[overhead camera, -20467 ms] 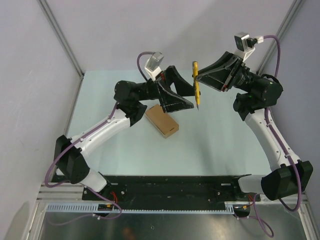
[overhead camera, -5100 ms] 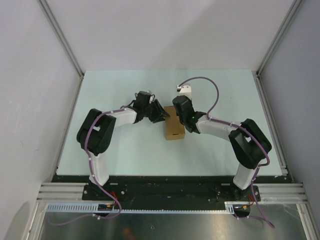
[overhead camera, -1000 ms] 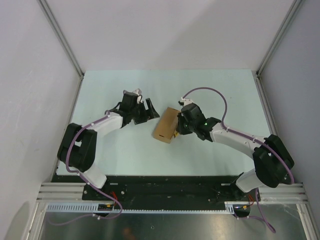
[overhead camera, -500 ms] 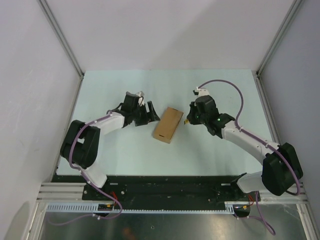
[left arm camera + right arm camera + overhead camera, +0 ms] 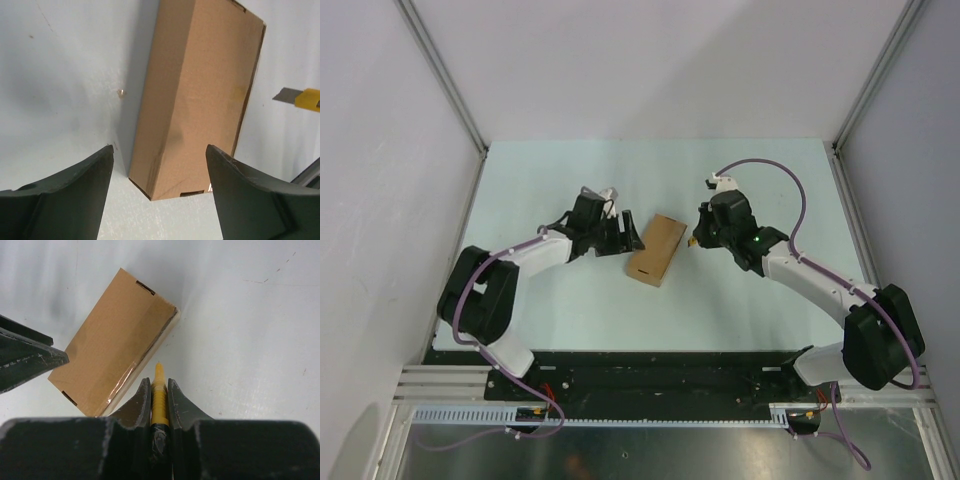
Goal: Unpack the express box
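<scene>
The express box, a plain brown carton, lies flat and closed at mid-table, set slantwise. Clear tape runs along one long edge of the express box. My left gripper stands open at its left side. In the left wrist view the near end of the express box sits between the spread fingers without touching them. My right gripper hovers just right of the box, shut on a yellow utility knife. The knife's tip points at the taped edge, a little apart from it.
The knife's blade and yellow body show beyond the box in the left wrist view. The pale table is fenced by metal posts and white walls at the left, right and back. Both arm bases sit on the black rail at the near edge.
The right gripper, knife in its grip, has drawn back to the right, off the box. The left gripper has slid right, closer to the box, its fingers narrowing slightly.
</scene>
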Robot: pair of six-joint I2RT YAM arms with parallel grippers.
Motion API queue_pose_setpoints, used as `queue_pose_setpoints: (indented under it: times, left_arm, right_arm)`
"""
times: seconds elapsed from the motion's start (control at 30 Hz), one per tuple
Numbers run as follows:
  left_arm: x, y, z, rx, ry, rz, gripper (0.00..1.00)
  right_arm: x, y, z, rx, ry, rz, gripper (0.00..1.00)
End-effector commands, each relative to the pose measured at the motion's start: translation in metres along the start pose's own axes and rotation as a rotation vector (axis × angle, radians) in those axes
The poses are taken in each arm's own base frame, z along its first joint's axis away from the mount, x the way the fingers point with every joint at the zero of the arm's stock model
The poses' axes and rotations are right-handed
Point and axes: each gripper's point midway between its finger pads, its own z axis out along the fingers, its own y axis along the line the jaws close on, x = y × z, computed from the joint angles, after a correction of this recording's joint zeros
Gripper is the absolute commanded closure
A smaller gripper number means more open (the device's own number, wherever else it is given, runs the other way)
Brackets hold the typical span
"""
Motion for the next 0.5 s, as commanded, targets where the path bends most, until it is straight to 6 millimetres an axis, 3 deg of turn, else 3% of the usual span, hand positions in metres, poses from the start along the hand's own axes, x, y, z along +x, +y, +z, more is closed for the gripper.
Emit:
queue_pose_setpoints:
  times: [0.0,0.27,0.43,0.47]
  left_arm:
    - [-0.007,-0.016,0.002,0.042,-0.011,0.050,0.23]
    - [-0.005,-0.014,0.021,0.032,0.025,0.031,0.29]
    - [-0.009,-0.008,0.015,-0.004,-0.008,0.042,0.30]
    - [-0.018,-0.002,0.008,-0.052,-0.057,0.041,0.29]
  right_arm:
    - [-0.019,0.003,-0.001,0.003,-0.055,-0.007,1.00]
    - [-0.028,-0.004,0.000,0.049,-0.095,0.001,1.00]
    - [-0.047,-0.014,0.008,0.103,-0.181,0.019,1.00]
    - [-0.046,-0.016,0.013,0.114,-0.183,0.017,1.00]
